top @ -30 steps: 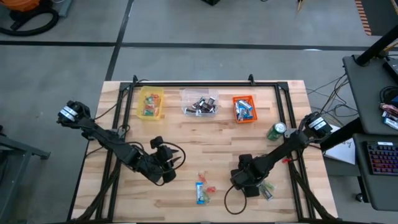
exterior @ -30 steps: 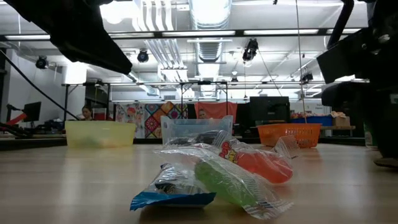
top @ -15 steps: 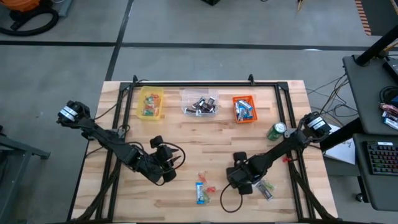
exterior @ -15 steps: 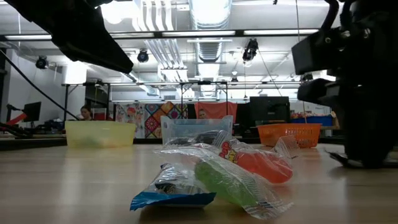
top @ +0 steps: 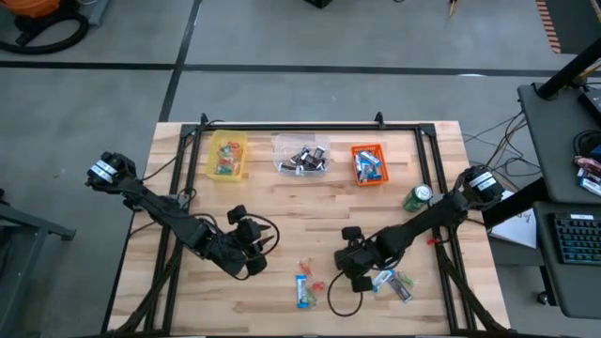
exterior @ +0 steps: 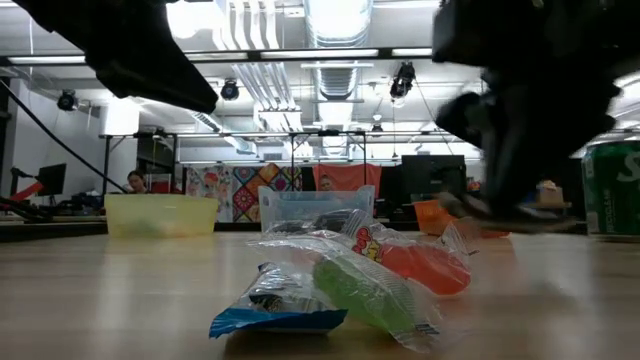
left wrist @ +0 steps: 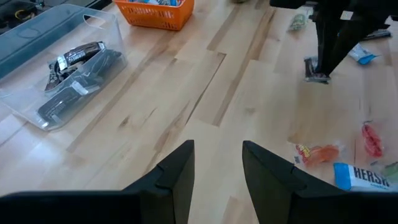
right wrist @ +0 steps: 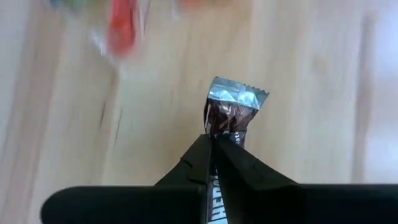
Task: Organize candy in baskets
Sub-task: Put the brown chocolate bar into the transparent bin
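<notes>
Candy was the business in hand, and we found the right gripper [right wrist: 214, 146] pinched tight on one dark brown wrapped piece [right wrist: 231, 111], its silver crimped end sticking out past the fingertips above the bare wood. In the high view that gripper [top: 355, 266] hung over the near middle of the table [top: 282, 202]. A second before it had stood farther to its own right, low over the loose sweets there; since then the arm had swung inward and lifted, leaving a blue-and-white bar [top: 384, 278] and another wrapped piece [top: 402, 287] uncovered on the boards. We judged that the pick had succeeded and the carry had begun.

Near the gripper, toward the left arm, lay a small heap: a blue-and-white Hershey's bar [top: 302, 290] with red [top: 319, 284] and green pieces beside it. The green can [top: 417, 197] stood well apart by the right edge.

At the far side sat the yellow bin [top: 227, 154], the clear bin [top: 300, 155] and the orange basket [top: 368, 164]. The clear bin [left wrist: 59, 62] already held dark wrapped pieces like ours, so we reckoned it the likely destination.

The left gripper [left wrist: 217, 163] waited over the near left boards, fingers parted and empty, unmoved over that second.
</notes>
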`<control>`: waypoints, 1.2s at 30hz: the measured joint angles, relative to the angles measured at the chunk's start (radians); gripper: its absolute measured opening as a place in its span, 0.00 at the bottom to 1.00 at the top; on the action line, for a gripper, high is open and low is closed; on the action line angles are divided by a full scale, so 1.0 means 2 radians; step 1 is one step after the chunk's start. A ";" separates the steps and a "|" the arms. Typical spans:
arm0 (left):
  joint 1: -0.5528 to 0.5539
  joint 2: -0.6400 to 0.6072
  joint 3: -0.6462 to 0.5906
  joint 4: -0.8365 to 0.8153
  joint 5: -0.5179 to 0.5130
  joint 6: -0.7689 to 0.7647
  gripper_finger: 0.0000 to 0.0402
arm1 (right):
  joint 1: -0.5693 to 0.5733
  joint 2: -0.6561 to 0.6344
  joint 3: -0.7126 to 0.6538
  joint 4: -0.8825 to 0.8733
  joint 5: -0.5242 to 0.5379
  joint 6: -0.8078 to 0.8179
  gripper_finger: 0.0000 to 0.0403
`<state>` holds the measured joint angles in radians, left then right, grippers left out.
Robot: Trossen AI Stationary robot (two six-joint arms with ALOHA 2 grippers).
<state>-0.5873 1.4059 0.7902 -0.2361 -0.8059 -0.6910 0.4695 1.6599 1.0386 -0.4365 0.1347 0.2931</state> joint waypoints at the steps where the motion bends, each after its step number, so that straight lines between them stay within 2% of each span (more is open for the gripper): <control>1: 0.000 0.000 0.000 0.001 0.000 0.000 0.29 | -0.004 -0.005 -0.002 0.013 0.002 -0.008 0.03; 7: 0.000 0.000 0.000 0.010 0.000 0.000 0.29 | -0.038 -0.034 -0.022 0.140 0.038 -0.079 0.02; 10: 0.000 0.000 0.000 0.010 0.000 0.005 0.29 | -0.074 -0.036 -0.024 0.212 0.065 -0.137 0.02; 14: 0.000 0.000 0.000 0.010 0.000 0.009 0.29 | -0.150 -0.037 -0.024 0.305 0.075 -0.189 0.02; 19: -0.002 0.000 0.005 0.010 0.001 0.011 0.29 | -0.281 -0.035 -0.024 0.352 0.077 -0.176 0.02; 21: -0.002 0.000 0.005 0.010 0.001 0.018 0.29 | -0.336 -0.035 -0.024 0.362 0.060 -0.147 0.02; 26: 0.003 0.000 0.005 0.009 0.001 0.035 0.29 | -0.433 -0.030 -0.024 0.396 -0.048 -0.097 0.02; 29: 0.005 0.000 0.005 0.009 0.000 0.042 0.29 | -0.449 -0.020 -0.023 0.419 -0.071 -0.091 0.02; 36: 0.009 0.000 0.005 0.008 0.000 0.047 0.29 | -0.447 0.046 0.013 0.457 -0.072 -0.112 0.02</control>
<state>-0.5690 1.4055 0.7994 -0.2205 -0.8055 -0.5961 -0.4236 1.7511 1.0654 0.4782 -0.0092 0.0687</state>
